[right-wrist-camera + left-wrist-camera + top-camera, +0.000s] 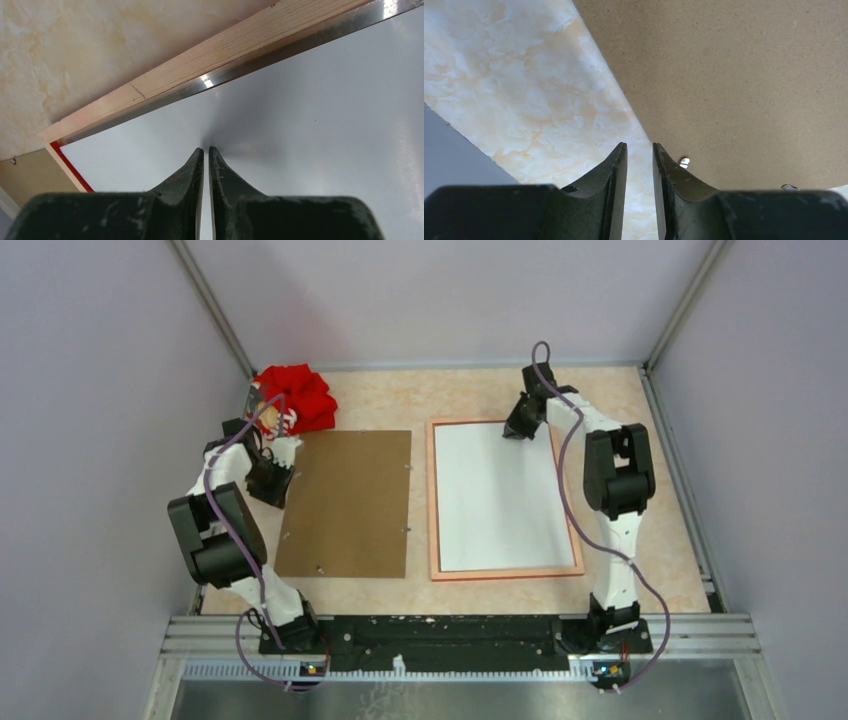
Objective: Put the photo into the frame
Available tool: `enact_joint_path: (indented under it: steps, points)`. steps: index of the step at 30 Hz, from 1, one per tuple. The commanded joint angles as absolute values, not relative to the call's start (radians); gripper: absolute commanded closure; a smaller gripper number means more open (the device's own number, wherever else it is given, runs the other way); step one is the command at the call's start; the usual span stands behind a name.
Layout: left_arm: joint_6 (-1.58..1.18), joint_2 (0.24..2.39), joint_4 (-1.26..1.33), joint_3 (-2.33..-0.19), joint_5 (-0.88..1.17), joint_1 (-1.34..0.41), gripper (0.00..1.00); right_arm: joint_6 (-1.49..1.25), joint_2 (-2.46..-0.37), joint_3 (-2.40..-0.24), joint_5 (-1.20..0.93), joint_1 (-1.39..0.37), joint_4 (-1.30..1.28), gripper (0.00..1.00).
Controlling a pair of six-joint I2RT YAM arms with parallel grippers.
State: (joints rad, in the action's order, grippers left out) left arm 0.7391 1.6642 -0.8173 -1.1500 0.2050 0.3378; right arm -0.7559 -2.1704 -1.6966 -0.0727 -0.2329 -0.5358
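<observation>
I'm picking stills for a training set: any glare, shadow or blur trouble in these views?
Right wrist: bright glints on the shiny strip inside the frame, soft shadow on the photo ahead of the right gripper. Left wrist: even light, brown panel grain sharp. Top view: evenly lit, no hard glare.

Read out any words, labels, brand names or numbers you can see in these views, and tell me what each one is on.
No text can be read in any view.
The photo lies blank white side up inside the frame: no writing.
The brown backing panel: plain, no label.
The red bundle at the far left: pale marks, too small to tell whether they are lettering.
</observation>
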Motion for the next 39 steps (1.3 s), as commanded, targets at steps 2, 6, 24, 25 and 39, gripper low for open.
enact_joint_path:
  steps: [2, 6, 24, 25, 39]
  points:
    - [0.755, 1.611, -0.836, -1.179, 0.228, 0.341, 0.68, -0.770, -2.190, -1.711, -0.028, -0.232, -0.516, 0.92]
    - [0.757, 1.604, -0.840, -1.177, 0.231, 0.340, 0.68, -0.775, -2.190, -1.683, -0.005, -0.229, -0.521, 0.92]
    - [0.758, 1.604, -0.855, -1.206, 0.224, 0.341, 0.65, -0.776, -2.012, -1.705, -0.057, -0.297, -0.500, 0.68]
    - [0.761, 1.602, -0.856, -1.208, 0.219, 0.341, 0.64, -0.777, -1.990, -1.692, -0.057, -0.319, -0.491, 0.65]
    - [0.811, 1.617, -0.699, -1.107, 0.083, 0.357, 0.63, -0.914, -1.972, -1.596, -0.027, -0.781, -0.436, 0.33]
